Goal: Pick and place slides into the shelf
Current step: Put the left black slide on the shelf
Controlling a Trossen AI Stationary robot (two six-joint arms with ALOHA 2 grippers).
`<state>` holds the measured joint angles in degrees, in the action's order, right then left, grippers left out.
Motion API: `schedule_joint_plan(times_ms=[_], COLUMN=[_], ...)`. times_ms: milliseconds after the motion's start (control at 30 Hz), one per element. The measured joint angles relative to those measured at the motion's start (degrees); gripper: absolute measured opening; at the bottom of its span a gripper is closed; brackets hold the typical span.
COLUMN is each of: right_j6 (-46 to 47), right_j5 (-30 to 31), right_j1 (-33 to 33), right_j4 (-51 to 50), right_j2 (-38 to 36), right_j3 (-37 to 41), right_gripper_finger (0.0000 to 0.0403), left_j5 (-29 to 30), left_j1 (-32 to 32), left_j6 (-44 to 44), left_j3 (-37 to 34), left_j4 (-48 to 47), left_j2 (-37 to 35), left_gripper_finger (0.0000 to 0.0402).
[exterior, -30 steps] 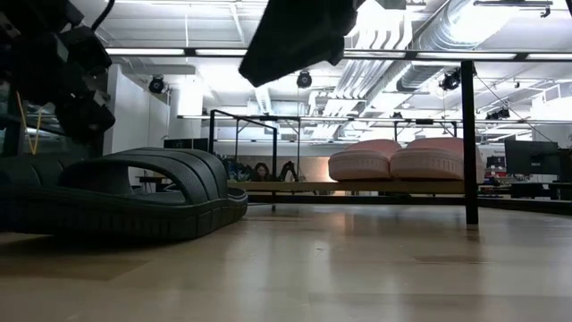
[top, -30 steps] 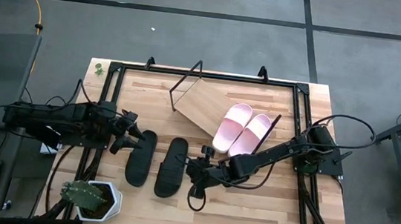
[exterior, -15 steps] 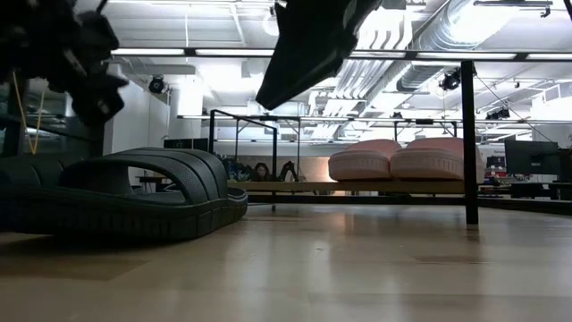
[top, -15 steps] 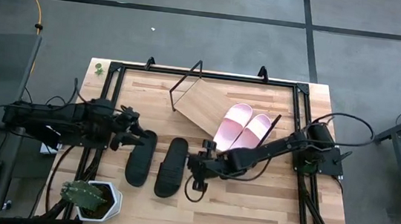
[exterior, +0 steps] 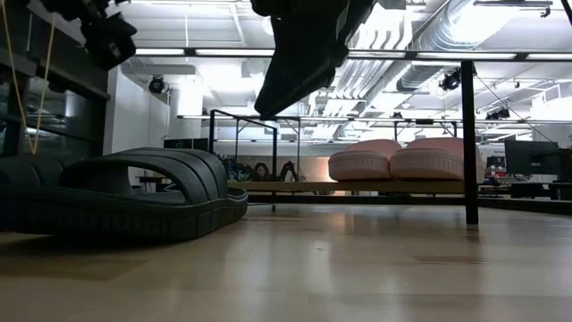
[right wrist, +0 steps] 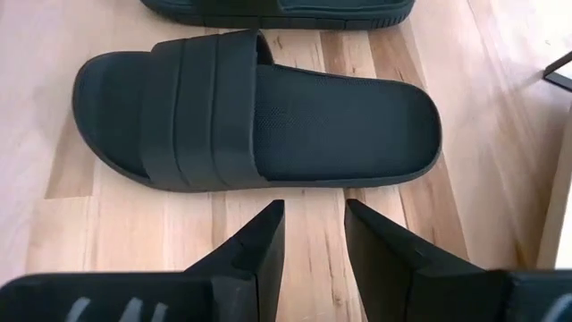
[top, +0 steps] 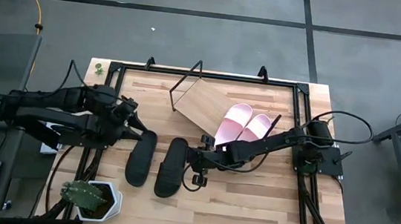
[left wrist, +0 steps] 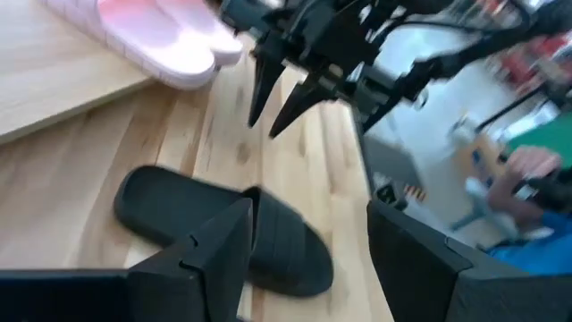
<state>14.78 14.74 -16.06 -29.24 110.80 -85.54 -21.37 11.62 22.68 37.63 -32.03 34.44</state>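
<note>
Right gripper (top: 194, 160) hangs low over the table (top: 250, 207), right beside the heel end of one black slide (top: 171, 167), its fingers (right wrist: 252, 243) spread apart with bare wood showing between them. From its own wrist camera that slide (right wrist: 255, 122) lies flat just ahead of the fingertips, strap to one side, untouched. A second black slide (top: 140, 157) lies alongside the first, nearly parallel and just apart from it, both soles down on the wood.

Left gripper (top: 134, 121) sits above the far end of that second slide, raised off the table, its two fingers (left wrist: 210, 255) held wide with nothing between them. Its wrist camera looks across a black slide (left wrist: 223, 233) toward the other arm's pointed fingers (left wrist: 290, 89).

Behind the black pair, the shelf (top: 199, 106) stands skewed to the table's edges, its pale board carried between thin black wire end frames. The pink pair (top: 243, 128) rests side by side on the board's nearer end, close to one end frame. From table height, the pink slides (exterior: 407, 159) sit level on the board (exterior: 357, 187), and a black slide (exterior: 125, 192) fills the near foreground.

A potted plant (top: 91, 197) stands at the table's near left corner, close to the left black slide.
</note>
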Motion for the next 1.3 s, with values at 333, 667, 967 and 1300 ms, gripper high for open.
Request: schedule_joint_plan(times_ms=[333,667,967,1300], right_j6=[0.16,0.41,0.8,0.8], right_j5=[0.0,-0.02,-1.53,-1.68], right_j1=[-0.1,-0.1,-0.13,-0.86], right_j4=[0.03,0.1,0.25,0.47], right_j2=[0.0,0.0,0.0,0.0], right_j3=[0.0,0.0,0.0,0.0], right_gripper_finger=[0.0108,0.0108,0.0108,0.0108], left_j5=[8.98,-0.01,-3.14,-5.23], left_j1=[-0.04,-0.02,-0.04,-1.9], left_j6=[-8.41,-14.27,-16.11,-16.56], left_j3=[12.68,13.74,13.72,12.48], left_j4=[-23.38,-30.73,-31.45,-29.99], left_j2=[17.6,29.6,34.24,36.83], left_gripper_finger=[0.0204,0.0204,0.0204,0.0204])
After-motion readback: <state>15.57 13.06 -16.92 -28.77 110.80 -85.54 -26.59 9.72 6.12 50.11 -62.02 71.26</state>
